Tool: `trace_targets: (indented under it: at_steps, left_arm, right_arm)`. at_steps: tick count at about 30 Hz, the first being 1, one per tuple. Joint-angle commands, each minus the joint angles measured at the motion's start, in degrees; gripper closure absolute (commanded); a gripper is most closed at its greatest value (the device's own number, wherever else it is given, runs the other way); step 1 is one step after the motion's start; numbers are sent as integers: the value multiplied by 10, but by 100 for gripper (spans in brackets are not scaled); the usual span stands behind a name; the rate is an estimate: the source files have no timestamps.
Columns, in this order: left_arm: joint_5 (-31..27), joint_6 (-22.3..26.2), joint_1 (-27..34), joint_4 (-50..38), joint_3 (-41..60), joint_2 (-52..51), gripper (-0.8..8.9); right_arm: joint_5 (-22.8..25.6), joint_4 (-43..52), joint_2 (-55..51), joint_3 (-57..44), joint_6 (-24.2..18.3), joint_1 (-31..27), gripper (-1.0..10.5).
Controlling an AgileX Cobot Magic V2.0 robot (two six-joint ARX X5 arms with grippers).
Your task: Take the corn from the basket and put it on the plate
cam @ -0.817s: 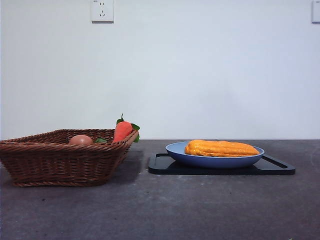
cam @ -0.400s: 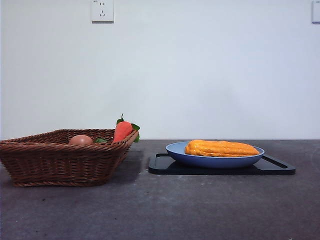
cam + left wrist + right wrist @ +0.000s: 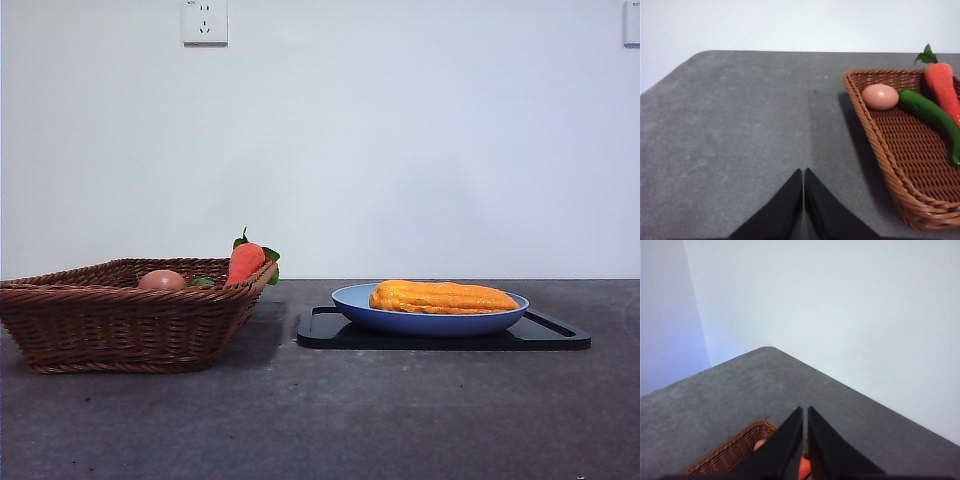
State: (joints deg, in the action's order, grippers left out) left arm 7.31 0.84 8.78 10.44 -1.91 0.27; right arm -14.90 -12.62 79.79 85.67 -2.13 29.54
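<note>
From my station, the front view shows bare table (image 3: 320, 420) across the lower frame, with no arm in it. At lower left sits the basket (image 3: 120, 330); an egg-like item (image 3: 162, 280) and a carrot (image 3: 245, 262) show above its rim. Right of centre, a black tray (image 3: 330, 330) carries the plate (image 3: 420, 320), and the corn (image 3: 443, 297) lies lengthwise in the plate, inside the rim. I judge the placement complete.

Left gripper (image 3: 803, 200): jaws pressed together, holding nothing, hanging over bare table at the lower centre of its own frame. The basket occupies the right side of that frame, with a green pepper (image 3: 935, 117) lying beside the carrot.

Right gripper (image 3: 805, 440): jaws nearly closed with a thin slit between, holding nothing, high above the table and short of the basket corner seen at the bottom of its frame.

Risks from here, as I assess them:
1. The corn is rounded and could roll toward the plate rim if the table or tray is jolted.
2. The right arm sits high and short of the basket; a careless forward descent could strike the rim or the carrot leaning on it.
3. The left arm is near the basket's side; a sideways sweep could shove it.

Far wall: a socket (image 3: 205, 22) at upper left.
</note>
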Motion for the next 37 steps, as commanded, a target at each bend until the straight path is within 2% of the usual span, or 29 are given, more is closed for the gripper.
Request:
trace_targets:
  at_steps: [1,19,25,31,34,37]
  left_arm:
    - [0,-10,2,33,5,-1,806]
    - [0,-16,2,33,5,-1,806]
    - [0,-16,2,33,5,-1,806]
    - [0,-16,2,33,5,-1,806]
    - [0,-16,2,33,5,-1,806]
    - [0,-16,2,33,5,-1,806]
  right_arm:
    - [0,6,7,5,3,3,944]
    - [0,6,7,5,3,3,944]
    - [5,-14,7,5,-9,-6,944]
    - [94,-103,7,5,-32,-34,944]
    - [108,-133,-2,4,-48,-41,944]
    - [108,-111,-21,-11,-49,-59,944]
